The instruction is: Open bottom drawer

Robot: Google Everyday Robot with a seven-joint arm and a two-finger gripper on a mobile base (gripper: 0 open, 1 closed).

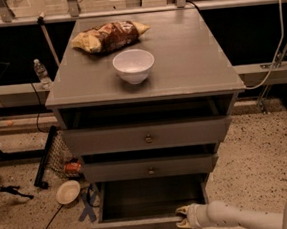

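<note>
Low at the cabinet's foot, the hand (184, 218) sits against the top edge of the bottom drawer's front panel, right of the panel's middle, with its pale arm (233, 218) reaching in from the cabinet's lower right. Whether the hand is open, closed or gripping the panel cannot be told. The bottom drawer (141, 199), lowest of the cabinet's three, stands pulled well out from the cabinet body, its plain grey box showing from above. Over it the middle drawer (188, 165) is out a little and the top drawer (110, 138) is out a little further, each with a small round knob at the centre of its front. On the cabinet's worktop (193, 57) a white bowl (133, 65) stands near the front edge, left of the middle, and a crumpled snack bag (109, 36) lies behind it toward the back left. On the floor left of the cabinet lies a small pale dish (68, 192), and further back on that side a water bottle (41, 74) stands upright.
</note>
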